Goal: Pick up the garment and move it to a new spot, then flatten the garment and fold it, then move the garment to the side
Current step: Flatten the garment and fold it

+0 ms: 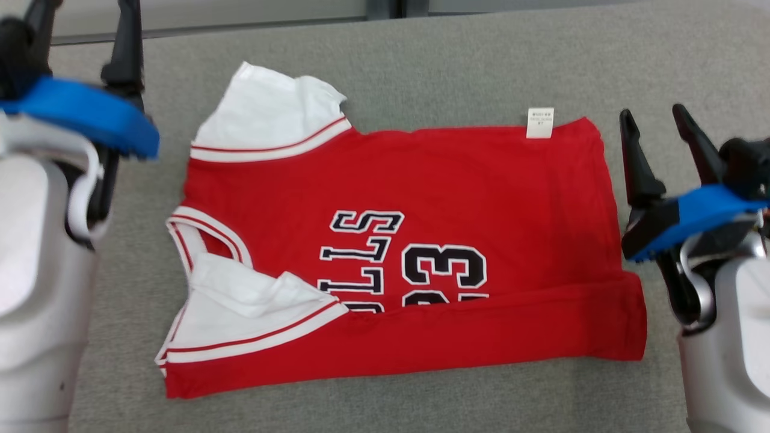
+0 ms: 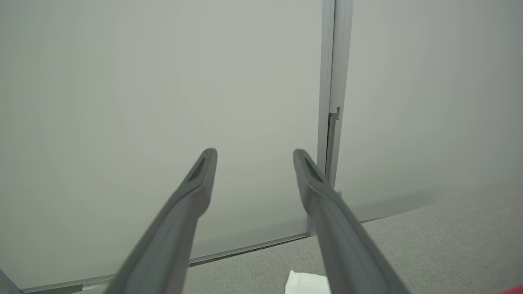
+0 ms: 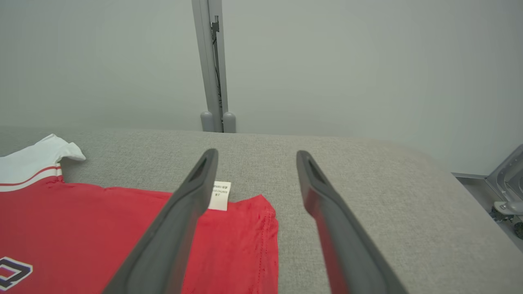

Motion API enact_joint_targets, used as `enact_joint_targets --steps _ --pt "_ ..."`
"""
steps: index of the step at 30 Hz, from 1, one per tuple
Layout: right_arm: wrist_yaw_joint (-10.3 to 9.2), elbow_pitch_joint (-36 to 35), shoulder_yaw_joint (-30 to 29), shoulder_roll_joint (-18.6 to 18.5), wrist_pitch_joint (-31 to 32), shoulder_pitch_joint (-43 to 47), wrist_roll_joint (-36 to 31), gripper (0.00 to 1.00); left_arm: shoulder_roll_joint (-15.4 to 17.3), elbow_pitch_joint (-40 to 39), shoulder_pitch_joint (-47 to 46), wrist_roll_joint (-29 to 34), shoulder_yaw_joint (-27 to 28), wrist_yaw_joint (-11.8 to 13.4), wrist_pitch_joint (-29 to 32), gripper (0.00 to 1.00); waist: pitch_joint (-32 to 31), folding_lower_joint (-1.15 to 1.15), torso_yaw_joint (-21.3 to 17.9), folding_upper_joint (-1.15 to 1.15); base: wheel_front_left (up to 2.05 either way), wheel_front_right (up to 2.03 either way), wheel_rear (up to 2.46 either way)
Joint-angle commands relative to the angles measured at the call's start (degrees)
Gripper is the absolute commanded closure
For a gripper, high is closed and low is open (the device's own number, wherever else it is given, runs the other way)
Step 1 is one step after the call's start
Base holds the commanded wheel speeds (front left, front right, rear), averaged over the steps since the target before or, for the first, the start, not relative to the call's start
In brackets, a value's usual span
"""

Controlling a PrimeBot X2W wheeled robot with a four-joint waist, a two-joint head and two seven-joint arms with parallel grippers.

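Garment: the red jersey (image 1: pixel 421 240) lies flat on the grey table (image 1: pixel 421 72) between our grippers, with its near edge already folded over.
Claws: our left gripper (image 2: pixel 254 152) and right gripper (image 1: pixel 652 114) both stand apart and hold nothing.
Fold: we judge it best to pinch both far corners and draw them over evenly.
Containers: we find none; the jersey rests straight on the table.

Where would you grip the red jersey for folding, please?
Probably the far edge of the jersey, at both corners: left hand by the white sleeve, right hand by the care label, each from its own side. Its near edge is folded.
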Motion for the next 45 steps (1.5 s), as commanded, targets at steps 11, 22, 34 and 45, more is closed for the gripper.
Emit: enact_joint_targets --steps 11,22,34,45 --pt "0.02 5.6 4.9 -1.8 5.1 -11.2 1.9 0.0 1.3 15.3 -17.7 -2.5 -7.6 -3.3 8.2 0.0 10.6 -0.02 -2.2 0.0 0.0 0.0 0.0" --pt "0.01 8.9 8.8 -1.1 4.0 -15.3 3.1 0.0 4.6 23.9 -23.1 -11.5 -21.0 -3.2 15.2 0.0 14.5 -0.02 -5.6 0.0 0.0 0.0 0.0" --pt "0.01 10.9 10.6 -1.5 3.9 -16.1 4.2 0.0 5.4 30.7 -24.6 -20.2 -27.2 -3.2 21.5 0.0 15.6 -0.02 -7.6 0.0 0.0 0.0 0.0" --pt "0.01 13.1 11.6 -3.6 10.0 -16.5 6.3 0.0 5.2 30.6 -27.3 -21.6 -31.7 -3.2 16.4 1.0 14.4 -0.02 -6.0 0.0 0.0 0.0 0.0"
